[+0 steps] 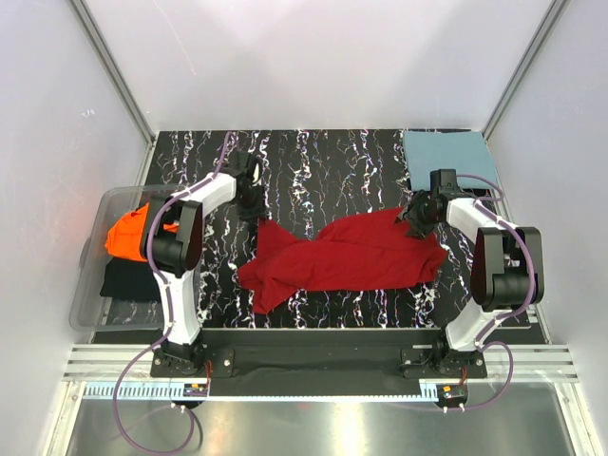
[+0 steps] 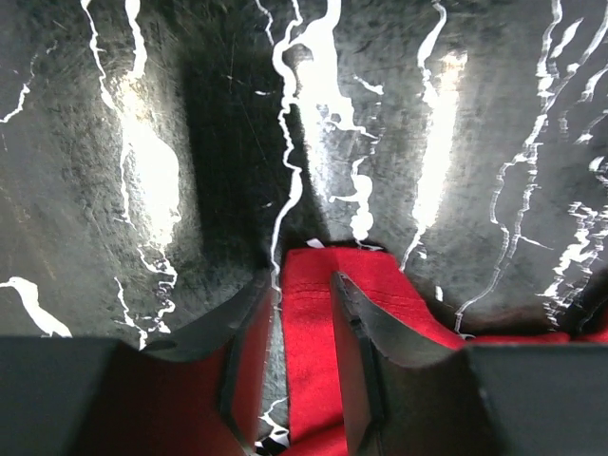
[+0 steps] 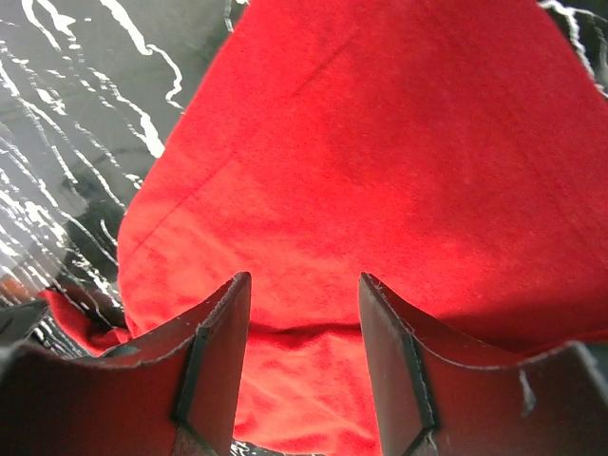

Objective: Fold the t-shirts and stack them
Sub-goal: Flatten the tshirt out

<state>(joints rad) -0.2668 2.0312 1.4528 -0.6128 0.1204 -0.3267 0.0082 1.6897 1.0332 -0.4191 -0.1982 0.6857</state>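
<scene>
- Clear plastic bin [image 1: 87,302] sits off the left edge of the counter [image 1: 323,161]. It's got the bright orange t-shirt [image 1: 123,236] bunched up in it, with some dark cloth [image 1: 128,280] just below that in the frame.
- The teal-blue t-shirt [image 1: 445,157] is folded flat in the upper right corner of the counter, close to the red one's upper right part.
- The deep red t-shirt [image 1: 351,256] is sprawled and rumpled across the middle of the counter, stretched between the two arms.
- Left pincer [image 2: 300,280] is down at the shirt's upper left corner. The jaws are partway apart, straddling a narrow strip of red cloth. A sliver of counter shows between one finger and the cloth, so it's not pinched.
- Right pincer [image 3: 304,277] is at the shirt's upper right corner, jaws roughly half apart with red cloth filling the gap. It doesn't look clamped on anything.
- Left arm [image 1: 180,237] bends up from its base at bottom left and reaches inward. Right arm [image 1: 499,256] mirrors it from bottom right, wrist angled toward the centre.
</scene>
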